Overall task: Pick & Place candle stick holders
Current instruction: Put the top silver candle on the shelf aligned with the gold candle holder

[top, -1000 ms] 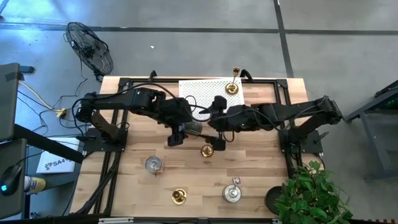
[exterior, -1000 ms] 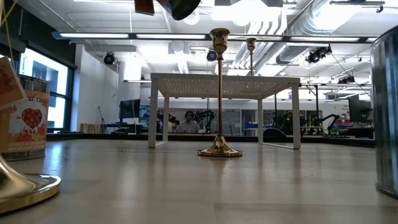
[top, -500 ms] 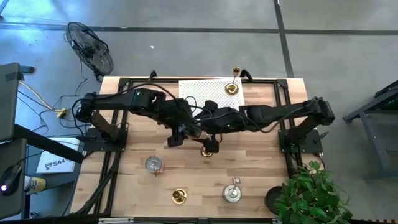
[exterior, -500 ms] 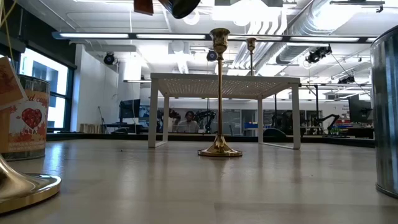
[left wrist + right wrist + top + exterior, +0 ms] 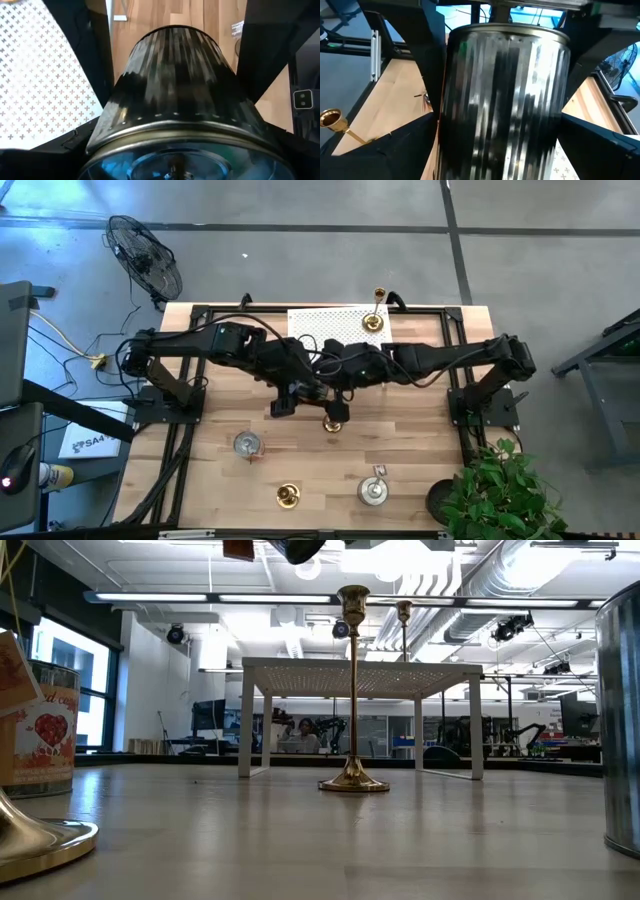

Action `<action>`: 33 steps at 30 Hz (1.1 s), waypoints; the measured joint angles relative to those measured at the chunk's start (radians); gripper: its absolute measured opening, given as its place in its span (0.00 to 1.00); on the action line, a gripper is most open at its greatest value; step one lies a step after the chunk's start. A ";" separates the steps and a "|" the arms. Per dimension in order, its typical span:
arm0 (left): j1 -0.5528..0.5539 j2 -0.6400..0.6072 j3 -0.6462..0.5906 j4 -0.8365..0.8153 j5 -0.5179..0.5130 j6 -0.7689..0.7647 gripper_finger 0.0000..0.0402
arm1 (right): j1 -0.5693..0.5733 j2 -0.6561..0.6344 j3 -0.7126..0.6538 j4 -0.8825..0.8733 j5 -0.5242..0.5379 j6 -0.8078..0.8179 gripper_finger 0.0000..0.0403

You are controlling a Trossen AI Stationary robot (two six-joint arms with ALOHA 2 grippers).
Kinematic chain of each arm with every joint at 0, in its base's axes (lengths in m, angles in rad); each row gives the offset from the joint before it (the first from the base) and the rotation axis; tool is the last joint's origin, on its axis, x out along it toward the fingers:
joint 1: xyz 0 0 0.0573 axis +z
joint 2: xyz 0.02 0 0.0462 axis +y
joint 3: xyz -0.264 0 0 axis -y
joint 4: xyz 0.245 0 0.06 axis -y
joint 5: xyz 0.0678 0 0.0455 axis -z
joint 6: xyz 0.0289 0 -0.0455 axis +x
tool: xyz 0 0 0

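A squat silvery holder (image 5: 316, 385) hangs in the air over the table's middle, and it fills the left wrist view (image 5: 172, 95) and the right wrist view (image 5: 502, 100). My left gripper (image 5: 305, 388) is shut on it. My right gripper (image 5: 330, 378) comes from the table's right, open, with one finger on each side of the holder's other end. Whether these fingers touch the holder, I cannot tell. Below them a gold candlestick (image 5: 333, 423) stands by its round base on the wood (image 5: 352, 690). My left gripper pinches the silvery holder's ribbed side wall (image 5: 112, 127) between its two fingers, near the end that faces its wrist. The fingers slant downward from the table's left. The holder is lifted clear of the table, tilted along the fingers.
A white perforated rack (image 5: 325, 328) stands at the far edge, with a gold candlestick (image 5: 373, 318) at its far right corner. Near the front stand a silvery holder (image 5: 247, 444), a gold candlestick (image 5: 288, 496) and another silvery holder (image 5: 373, 490). A potted plant (image 5: 495, 495) is at the near right corner.
My right gripper has moved toward the table's left, up to the holder in my left gripper. Its open fingers now stand on either side of the holder. The left gripper and the holder have kept still.
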 joint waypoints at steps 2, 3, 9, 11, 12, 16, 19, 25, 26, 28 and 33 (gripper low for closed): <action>0.000 0.000 0.000 0.002 0.000 0.002 0.88 | 0.000 0.005 0.001 0.000 -0.005 0.000 0.96; 0.000 0.000 0.000 0.001 0.000 0.002 0.88 | 0.000 0.006 0.001 0.000 -0.007 0.000 0.95; 0.000 0.000 0.000 -0.006 -0.003 -0.002 0.88 | 0.000 0.016 0.001 0.004 -0.019 0.004 0.88; 0.000 0.000 0.000 -0.006 -0.005 -0.002 0.88 | -0.002 0.020 0.001 0.002 -0.020 0.004 0.85; 0.000 0.000 0.000 -0.006 -0.005 -0.002 0.88 | -0.003 0.020 0.002 0.002 -0.022 0.003 0.85; 0.001 0.000 0.000 -0.006 -0.006 -0.002 0.88 | -0.008 0.021 0.002 0.000 -0.028 0.000 0.85; 0.000 0.000 -0.001 -0.006 -0.005 -0.006 0.88 | -0.008 0.021 0.002 -0.001 -0.029 0.001 0.85; 0.000 0.000 -0.001 -0.006 -0.005 -0.016 0.88 | -0.007 0.022 0.002 -0.004 -0.033 0.001 0.85; 0.000 0.000 -0.001 -0.006 -0.005 -0.016 0.88 | -0.007 0.022 0.002 -0.005 -0.033 0.000 0.85; 0.000 0.000 -0.001 -0.005 -0.008 -0.016 0.93 | -0.007 0.022 0.002 -0.006 -0.033 0.000 0.85; -0.002 0.000 -0.001 -0.008 -0.064 -0.005 0.87 | -0.008 0.024 0.002 -0.015 -0.031 -0.011 0.85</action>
